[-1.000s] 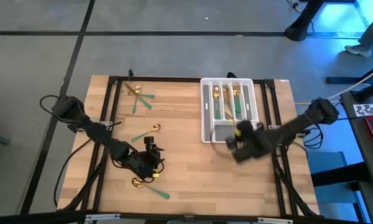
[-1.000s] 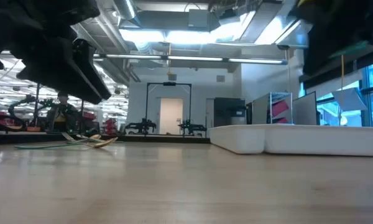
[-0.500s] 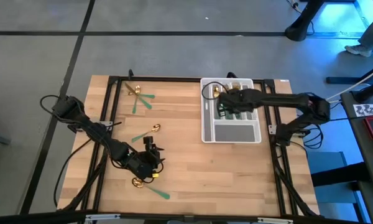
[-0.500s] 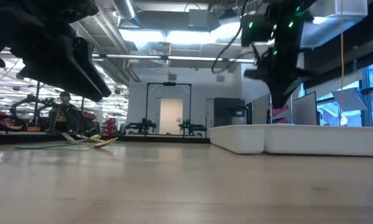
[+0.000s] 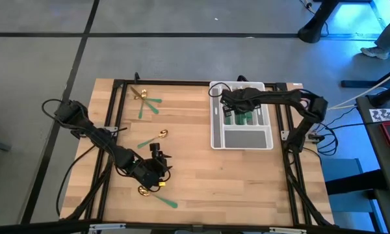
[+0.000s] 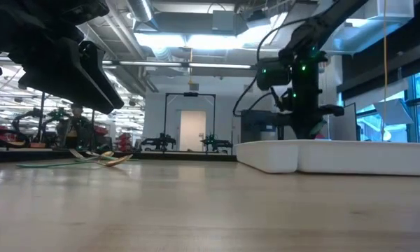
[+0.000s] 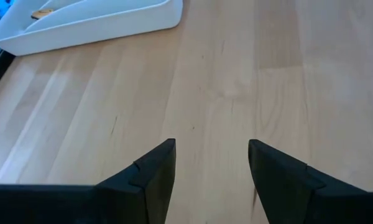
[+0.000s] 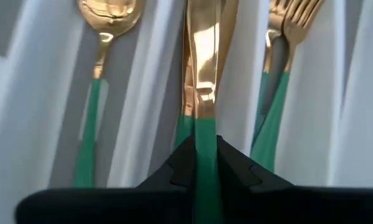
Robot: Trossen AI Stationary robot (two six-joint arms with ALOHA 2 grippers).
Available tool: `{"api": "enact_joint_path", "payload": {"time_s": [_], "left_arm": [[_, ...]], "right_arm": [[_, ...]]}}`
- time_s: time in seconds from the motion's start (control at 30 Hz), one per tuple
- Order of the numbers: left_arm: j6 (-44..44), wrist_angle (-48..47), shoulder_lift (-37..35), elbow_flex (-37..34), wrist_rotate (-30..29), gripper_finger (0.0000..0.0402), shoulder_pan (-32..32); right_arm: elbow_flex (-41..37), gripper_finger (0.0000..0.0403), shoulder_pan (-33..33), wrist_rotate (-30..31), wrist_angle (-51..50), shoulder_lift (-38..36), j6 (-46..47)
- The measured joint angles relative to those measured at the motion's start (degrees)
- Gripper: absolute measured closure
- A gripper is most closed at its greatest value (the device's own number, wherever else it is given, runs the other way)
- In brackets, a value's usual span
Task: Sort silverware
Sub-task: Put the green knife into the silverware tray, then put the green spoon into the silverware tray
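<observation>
Holding: the right gripper pinches the green handle of a knife, its gold blade lying along a middle slot.
Tray: grey-white, right of centre in the high view, with four narrow slots at its far end, a long one down its left side and one wide bin at its near end.
Slot contents: in the right wrist view a spoon lies in one slot, forks in another, and more gold blades sit under the held knife in the middle.
Wide bin: shows only its bare floor in the high view.
Right arm: reaches from the right edge of the high view across the tray's slotted end; in the low view it hangs over the tray wall.
Left gripper: fingers spread apart with nothing between them, over bare wood at the lower left of the high view.
Loose silverware: three crossed pieces at the table's upper left, one spoon left of centre, and one piece just beside the left gripper.
Table: pale wood.
</observation>
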Motion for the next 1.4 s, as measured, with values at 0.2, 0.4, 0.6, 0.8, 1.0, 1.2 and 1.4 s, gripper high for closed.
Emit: {"api": "enact_joint_path", "payload": {"time_s": [0.2, 0.4, 0.6, 0.8, 1.0, 1.2, 1.4], "left_arm": [[-0.16, 0.0, 0.02, 0.0, 0.01, 0.021, 0.02], [-0.33, 0.06, 0.02, 0.02, 0.02, 0.021, 0.02], [-1.35, 0.22, 0.0, 0.02, 0.02, 0.021, 0.01], [-1.64, 0.05, -0.01, 0.03, -2.89, 0.021, -3.29], [2.02, -1.03, -1.41, 1.0, -2.96, 0.021, -10.23], [5.01, -2.03, -1.92, 2.22, 14.38, 0.021, -18.39], [0.5, -3.5, 1.7, 2.1, 14.2, 0.021, -24.28]], "right_arm": [[0.02, 0.0304, -1.92, -2.27, 0.51, 2.46, -2.47], [1.9, 0.0284, -1.8, -1.81, -1.76, 1.04, -7.71], [5.84, 0.0282, 2.17, 3.48, -4.95, -5.24, -10.09], [3.79, 0.0281, 20.63, 10.95, 2.63, -10.05, -8.67], [-2.69, 0.0281, 44.5, 19.37, 25.31, -7.66, -8.66], [-6.57, 0.0281, 60.11, 28.3, 48.44, -1.56, -8.62], [-6.62, 0.0281, 66.03, 36.82, 54.35, 4.59, -7.35]]}}
